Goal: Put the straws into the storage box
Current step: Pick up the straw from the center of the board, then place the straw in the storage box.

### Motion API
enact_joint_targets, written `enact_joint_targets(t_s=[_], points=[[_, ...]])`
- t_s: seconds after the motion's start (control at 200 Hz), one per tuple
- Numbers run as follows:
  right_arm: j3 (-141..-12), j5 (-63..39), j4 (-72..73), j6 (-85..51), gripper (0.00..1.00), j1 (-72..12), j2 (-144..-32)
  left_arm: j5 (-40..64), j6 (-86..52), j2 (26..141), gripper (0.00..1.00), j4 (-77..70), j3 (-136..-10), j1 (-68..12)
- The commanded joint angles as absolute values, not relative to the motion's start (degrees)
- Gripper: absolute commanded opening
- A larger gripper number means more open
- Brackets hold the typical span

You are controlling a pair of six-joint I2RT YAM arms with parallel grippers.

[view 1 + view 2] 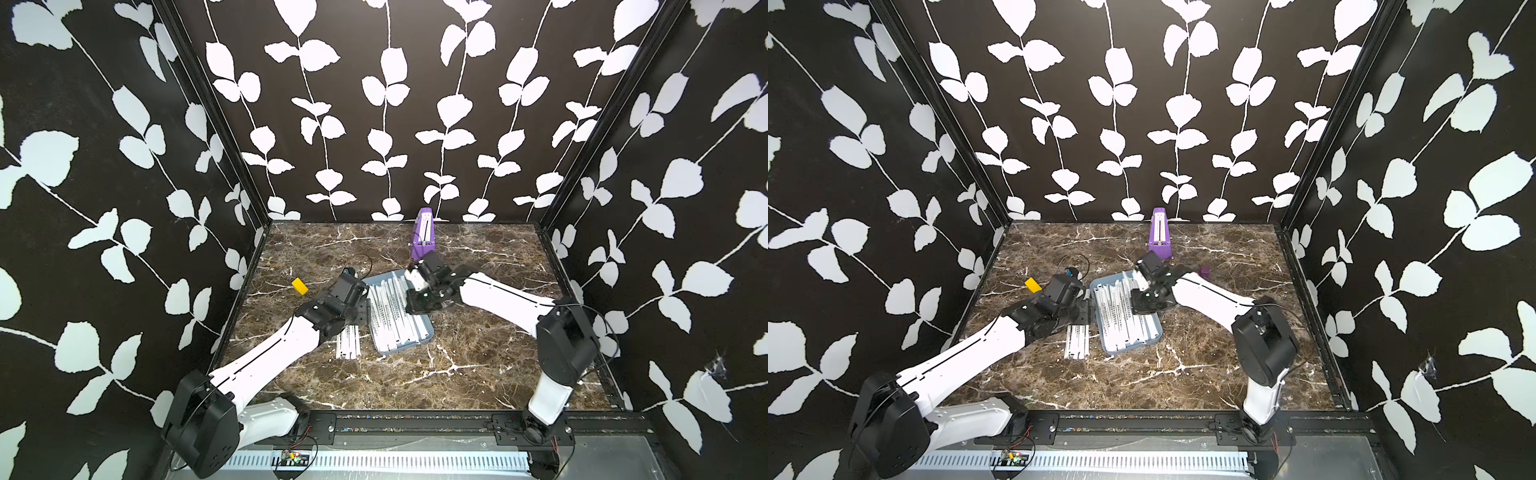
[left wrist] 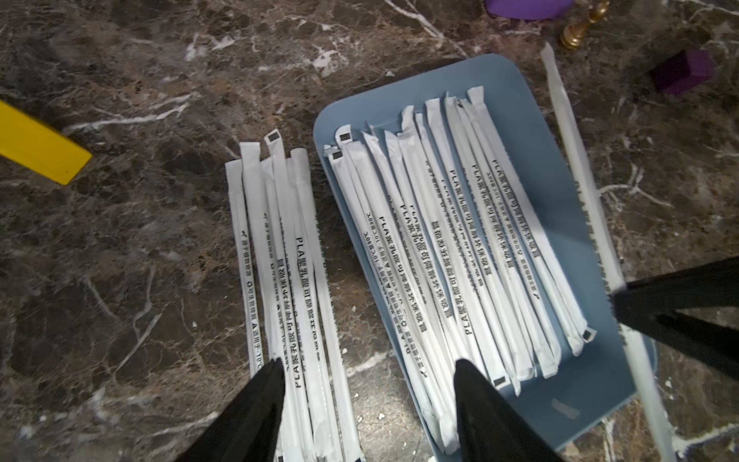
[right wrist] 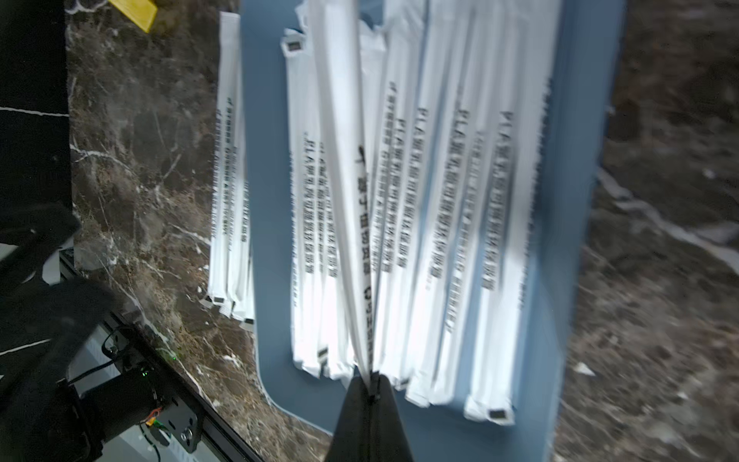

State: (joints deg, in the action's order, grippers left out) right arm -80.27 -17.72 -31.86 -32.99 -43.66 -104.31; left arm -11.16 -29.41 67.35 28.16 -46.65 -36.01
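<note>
The storage box (image 1: 422,338) (image 1: 1152,332) (image 2: 520,120) (image 3: 272,200) is a light-blue tray lying mid-table, with several white wrapped straws (image 1: 392,316) (image 1: 1121,316) (image 2: 460,240) side by side in it. A loose bundle of straws (image 1: 348,343) (image 1: 1077,343) (image 2: 280,260) lies on the marble just left of the tray. My left gripper (image 2: 370,362) hangs open above the gap between that bundle and the tray, holding nothing. My right gripper (image 3: 370,380) is shut on one straw (image 3: 344,160) (image 2: 580,180), which it holds lengthwise over the tray's right side.
A yellow block (image 1: 300,286) (image 2: 36,148) lies left of my left wrist. A tall purple wedge (image 1: 423,235) stands behind the tray. A small purple cube (image 1: 1204,272) (image 2: 684,72) and a gold chess piece (image 2: 576,32) sit at the back right.
</note>
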Motion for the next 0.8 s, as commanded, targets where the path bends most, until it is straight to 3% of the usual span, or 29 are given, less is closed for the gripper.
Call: enact_joint_targets(t_s=[0.0, 0.47, 0.795], points=[[-87.4, -10.5, -33.5, -35.8, 0.03, -46.3, -110.2, -12.7, -31.3, 65.3, 0.69, 30.0, -45.3, -35.8], [-95.8, -7.6, -38.4, -35.7, 0.04, -50.0, -122.1, -13.3, -31.2, 64.4, 0.7, 31.1, -44.3, -35.3], [-96.5, -9.6, -38.7, -36.7, 0.23, -50.0, -119.5, -12.0, -30.5, 63.3, 0.65, 32.2, -42.2, -31.5]])
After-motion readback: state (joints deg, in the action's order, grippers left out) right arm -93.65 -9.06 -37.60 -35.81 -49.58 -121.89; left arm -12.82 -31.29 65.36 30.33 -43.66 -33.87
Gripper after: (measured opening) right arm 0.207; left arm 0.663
